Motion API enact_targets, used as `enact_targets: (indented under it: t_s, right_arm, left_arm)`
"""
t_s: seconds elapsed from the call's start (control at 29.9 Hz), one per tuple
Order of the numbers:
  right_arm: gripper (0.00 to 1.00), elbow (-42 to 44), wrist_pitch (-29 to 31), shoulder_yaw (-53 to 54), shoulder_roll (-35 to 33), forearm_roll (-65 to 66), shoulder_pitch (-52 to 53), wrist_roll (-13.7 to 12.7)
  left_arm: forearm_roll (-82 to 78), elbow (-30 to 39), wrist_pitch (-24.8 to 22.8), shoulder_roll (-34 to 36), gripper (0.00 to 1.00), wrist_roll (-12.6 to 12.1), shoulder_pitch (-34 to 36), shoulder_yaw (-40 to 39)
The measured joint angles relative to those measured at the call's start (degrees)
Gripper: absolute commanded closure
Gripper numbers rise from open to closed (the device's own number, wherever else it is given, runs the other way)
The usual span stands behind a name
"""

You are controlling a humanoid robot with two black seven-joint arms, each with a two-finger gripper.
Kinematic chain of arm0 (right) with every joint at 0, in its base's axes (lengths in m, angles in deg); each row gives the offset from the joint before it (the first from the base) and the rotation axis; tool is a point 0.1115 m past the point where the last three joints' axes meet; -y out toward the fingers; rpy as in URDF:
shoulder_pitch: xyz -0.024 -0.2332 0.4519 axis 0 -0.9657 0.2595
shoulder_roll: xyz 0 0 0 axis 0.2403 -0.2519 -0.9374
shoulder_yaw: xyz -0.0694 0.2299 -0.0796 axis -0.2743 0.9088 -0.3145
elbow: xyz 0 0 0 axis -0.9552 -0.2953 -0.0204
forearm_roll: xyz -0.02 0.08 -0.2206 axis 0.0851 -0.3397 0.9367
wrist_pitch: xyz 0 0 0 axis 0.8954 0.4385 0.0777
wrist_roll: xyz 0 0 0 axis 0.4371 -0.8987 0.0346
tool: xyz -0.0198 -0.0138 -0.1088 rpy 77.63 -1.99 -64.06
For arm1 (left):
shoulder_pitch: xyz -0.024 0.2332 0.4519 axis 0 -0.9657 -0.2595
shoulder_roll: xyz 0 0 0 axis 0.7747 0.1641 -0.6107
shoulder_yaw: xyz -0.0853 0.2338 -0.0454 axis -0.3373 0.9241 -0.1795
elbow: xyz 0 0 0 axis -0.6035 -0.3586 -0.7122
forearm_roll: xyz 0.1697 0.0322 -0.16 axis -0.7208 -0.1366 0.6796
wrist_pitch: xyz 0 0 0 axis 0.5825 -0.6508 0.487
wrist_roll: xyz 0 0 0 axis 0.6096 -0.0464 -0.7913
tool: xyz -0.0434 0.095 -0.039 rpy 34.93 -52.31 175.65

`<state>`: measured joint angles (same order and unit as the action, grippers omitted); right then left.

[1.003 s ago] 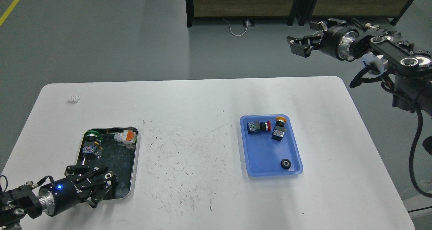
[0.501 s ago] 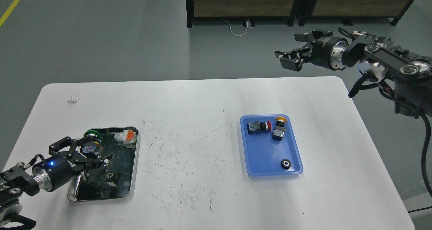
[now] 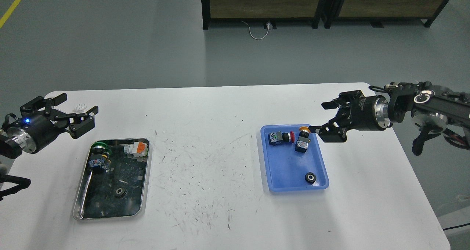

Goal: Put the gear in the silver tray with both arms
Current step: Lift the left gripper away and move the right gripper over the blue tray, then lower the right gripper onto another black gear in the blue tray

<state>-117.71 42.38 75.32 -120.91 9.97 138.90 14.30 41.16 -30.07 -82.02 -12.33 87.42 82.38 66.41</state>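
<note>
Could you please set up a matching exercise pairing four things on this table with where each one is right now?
Things:
1. small dark gear
2. black ring-shaped part
3. left gripper
4. right gripper

Places:
A. near corner of the blue tray
B. open, above the blue tray's far right corner
C. lying in the silver tray
D. open, beyond the silver tray's far left

Pairs: 1-C, 2-A, 3-D, 4-B
</note>
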Motion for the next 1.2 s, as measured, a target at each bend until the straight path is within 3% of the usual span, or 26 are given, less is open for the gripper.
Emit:
enact_targets:
  t_s: [0.43,0.94,1.2]
  right_arm:
    - [0.11,0.27,1.26,-0.26,0.54,5.34,-10.10,0.29]
    - [0.11,5.35,0.90,-0.46,7.56,6.56,-11.34,0.77]
    - [0.19,7.71,0.90,-0.52,9.94,6.56,-11.70,0.77]
  left_arm:
    - [1.80,-0.41,0.45,-0.07,0.03,-1.65,4.10,-0.02]
    - [1.87,-0.38,0.52,0.01,0.03,-1.65,4.04,-0.02]
    - [1.80,-0.39,0.52,0.01,0.03,-1.65,4.04,-0.02]
